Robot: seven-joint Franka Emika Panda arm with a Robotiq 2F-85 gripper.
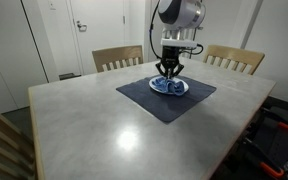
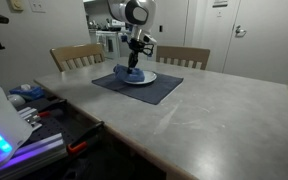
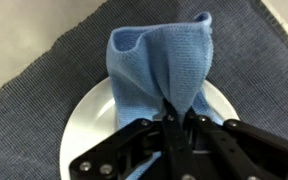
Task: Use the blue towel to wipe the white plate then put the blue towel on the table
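**One of Nearly Everything, Three Chairs**

One worktop (image 1: pixel 114 130) carries one dark mat (image 1: pixel 174 105), with one white plate (image 1: pixel 183 88) on it. One blue towel (image 3: pixel 159 60) sits on the plate. One robot arm (image 1: pixel 179 15) with one end effector (image 1: pixel 169 72) stands over the plate. Three wooden chairs: one chair (image 1: pixel 117 57) and another chair (image 1: pixel 234 58) beyond the plate, a third chair (image 1: pixel 2 140) well apart.

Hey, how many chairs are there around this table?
3. One chair and a second stand at the table's far edge; a third's slatted back shows at the near corner. Others may lie out of frame.
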